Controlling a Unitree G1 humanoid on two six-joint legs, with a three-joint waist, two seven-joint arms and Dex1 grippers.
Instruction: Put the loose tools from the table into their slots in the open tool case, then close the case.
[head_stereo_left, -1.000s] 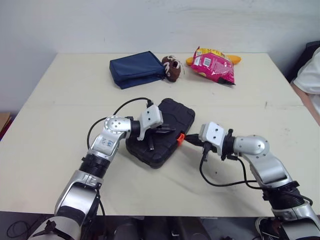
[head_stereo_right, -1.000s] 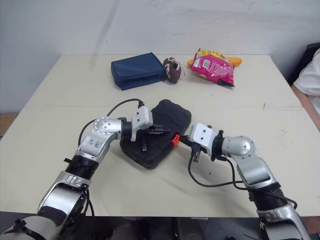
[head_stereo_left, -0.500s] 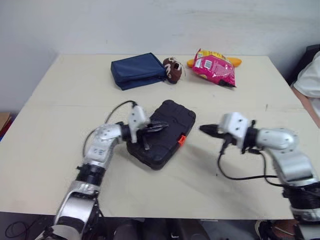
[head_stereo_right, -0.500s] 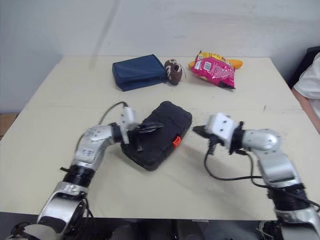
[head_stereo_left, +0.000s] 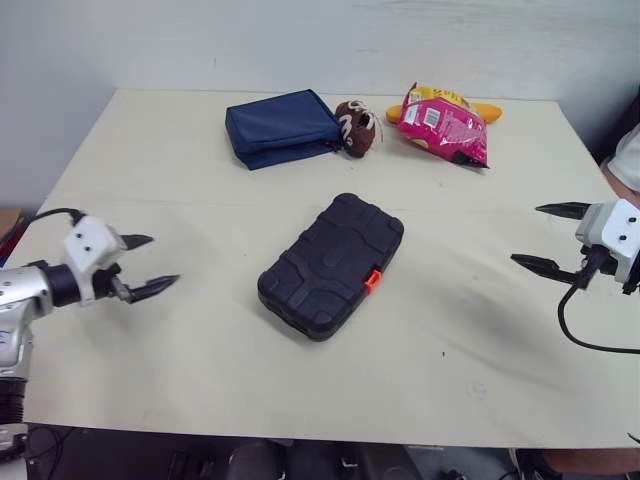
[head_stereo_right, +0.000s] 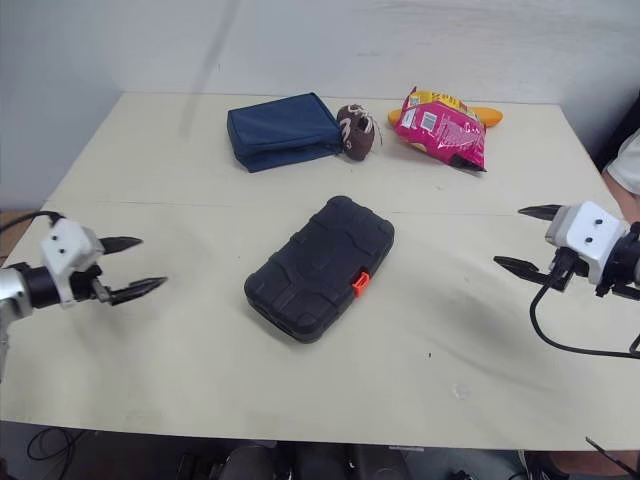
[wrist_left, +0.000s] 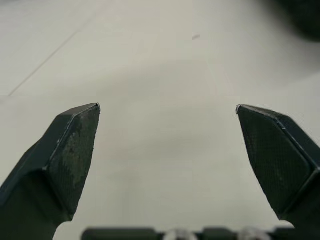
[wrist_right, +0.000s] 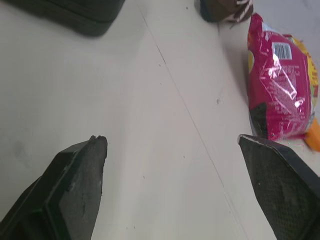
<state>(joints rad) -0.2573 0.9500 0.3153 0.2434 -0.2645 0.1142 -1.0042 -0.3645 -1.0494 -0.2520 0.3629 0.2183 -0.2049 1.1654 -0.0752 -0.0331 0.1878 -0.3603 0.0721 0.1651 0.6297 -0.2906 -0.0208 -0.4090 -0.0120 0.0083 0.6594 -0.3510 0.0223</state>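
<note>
1. Two grippers are hanging at opposite sides of the frame: the left gripper (head_stereo_left: 160, 262) at middle left and the right gripper (head_stereo_left: 528, 235) at middle right. Each has its black fingers spread wide and is holding nothing.
2. One black tool case (head_stereo_left: 332, 266) is lying shut at the centre of the frame on the cream table (head_stereo_left: 200, 370). It is set on a diagonal, with its orange latch (head_stereo_left: 371, 282) facing the lower right.
3. Both grippers are hovering well apart from the case, over bare tabletop.
4. Across the upper part of the frame, a blue pouch (head_stereo_left: 283, 128), a brown stuffed toy (head_stereo_left: 356, 126) and a pink snack bag (head_stereo_left: 445, 125) are lying in a row — the toy just beside the pouch's right end.
5. A person's white sleeve (head_stereo_left: 628, 160) is showing at the right edge.
</note>
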